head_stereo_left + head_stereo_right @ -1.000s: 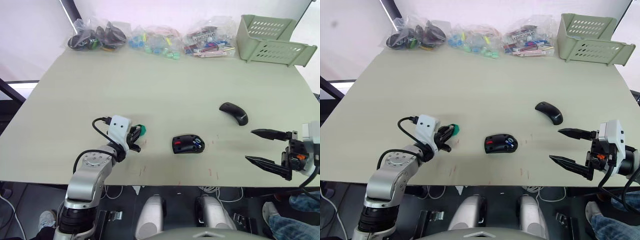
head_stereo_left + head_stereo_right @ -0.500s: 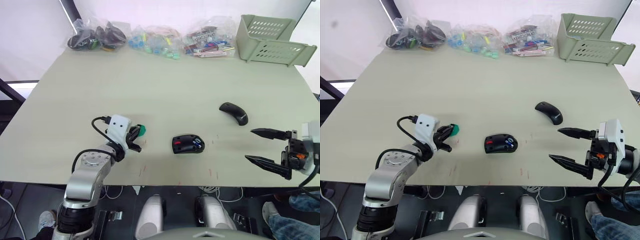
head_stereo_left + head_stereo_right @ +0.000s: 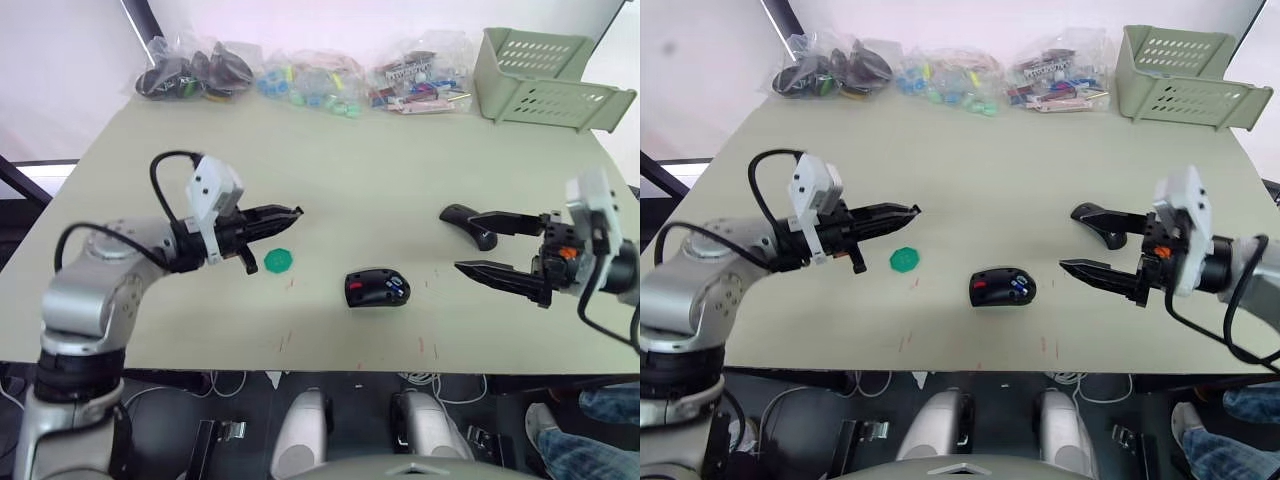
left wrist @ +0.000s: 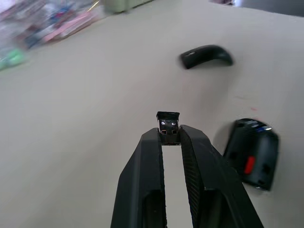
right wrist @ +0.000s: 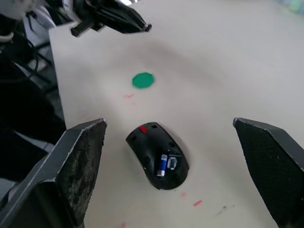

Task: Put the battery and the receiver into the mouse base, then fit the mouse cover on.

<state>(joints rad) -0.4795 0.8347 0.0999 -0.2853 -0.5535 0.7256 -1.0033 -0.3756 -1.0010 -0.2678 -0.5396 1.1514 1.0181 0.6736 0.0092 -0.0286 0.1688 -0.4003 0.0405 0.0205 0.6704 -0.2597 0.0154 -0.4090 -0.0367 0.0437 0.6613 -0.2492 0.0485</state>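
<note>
Receiver point(image 4: 168, 127) sits pinched in the left claw point(image 3: 290, 212), lifted above the worktop point(image 3: 350, 170) so it can go into the mouse base point(image 3: 376, 288) near the front edge. Battery point(image 5: 161, 166) already lies inside the base. Right claw point(image 3: 478, 243) is wide open and empty beside the mouse cover point(image 3: 463, 222).

The mouse base point(image 5: 157, 156) is black with a red patch and holds a blue battery point(image 5: 161, 166); the mouse cover point(image 3: 468, 223) is plain glossy black. A green hexagonal disc point(image 3: 277, 261) lies left of centre on the pale beige tabletop point(image 3: 360, 170), and a pale green perforated basket point(image 3: 545, 80) sits upper right.
</note>
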